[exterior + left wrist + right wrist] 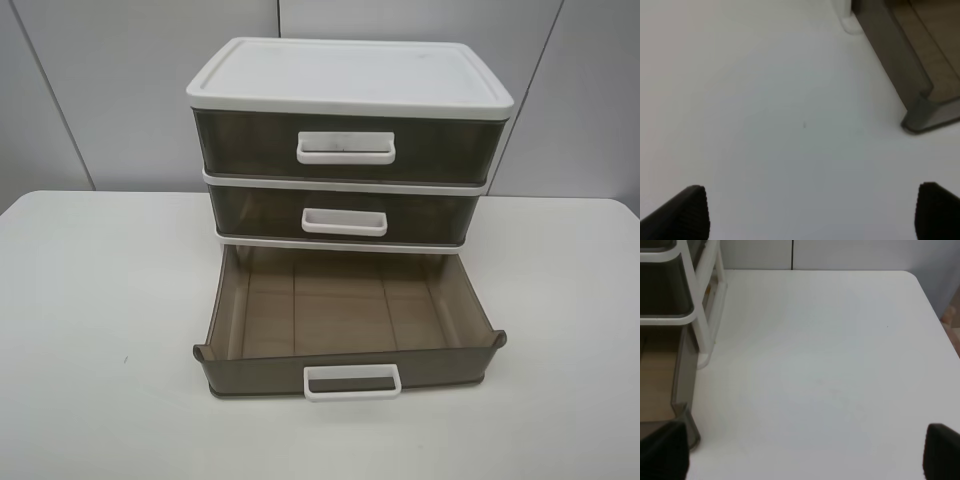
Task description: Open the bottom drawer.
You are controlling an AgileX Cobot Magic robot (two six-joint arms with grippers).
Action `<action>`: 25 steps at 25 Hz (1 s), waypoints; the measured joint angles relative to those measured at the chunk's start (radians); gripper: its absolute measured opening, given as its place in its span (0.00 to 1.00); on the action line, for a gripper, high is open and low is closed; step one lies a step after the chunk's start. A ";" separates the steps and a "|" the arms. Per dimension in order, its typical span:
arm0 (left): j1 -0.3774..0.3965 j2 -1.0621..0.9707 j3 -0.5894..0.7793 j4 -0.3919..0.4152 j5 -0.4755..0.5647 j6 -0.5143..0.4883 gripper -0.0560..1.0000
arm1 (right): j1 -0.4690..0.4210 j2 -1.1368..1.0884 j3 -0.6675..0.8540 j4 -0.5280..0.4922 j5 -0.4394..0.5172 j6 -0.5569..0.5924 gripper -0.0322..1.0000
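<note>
The bottom drawer (345, 312) is a translucent smoky-brown tray. It stands pulled far out of the white-framed cabinet (350, 75) and is empty, with its thin white loop handle (352, 382) facing the front. Neither gripper shows in the exterior high view. In the left wrist view my left gripper (810, 215) is open and empty over bare table, and the drawer's front corner (922, 107) lies ahead of it. In the right wrist view my right gripper (802, 452) is open and empty, with the drawer's side wall (684, 370) next to one finger (662, 450).
The cabinet's top drawer (345, 145) and middle drawer (340, 215) are shut, each with a white handle. The cabinet stands on a white table (100, 330) in front of a grey panel wall. The table's rounded far corner (912, 277) shows in the right wrist view.
</note>
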 joint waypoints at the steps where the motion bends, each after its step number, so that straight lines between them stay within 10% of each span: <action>1: 0.035 -0.035 0.004 -0.008 0.000 0.002 0.80 | 0.000 0.000 0.000 0.000 0.000 0.000 0.83; 13: 0.259 -0.292 0.011 -0.021 0.002 0.012 0.80 | 0.000 0.000 0.000 0.000 0.000 0.000 0.83; 25: 0.278 -0.295 0.011 -0.025 0.002 0.018 0.80 | 0.000 0.000 0.000 0.000 0.000 0.000 0.83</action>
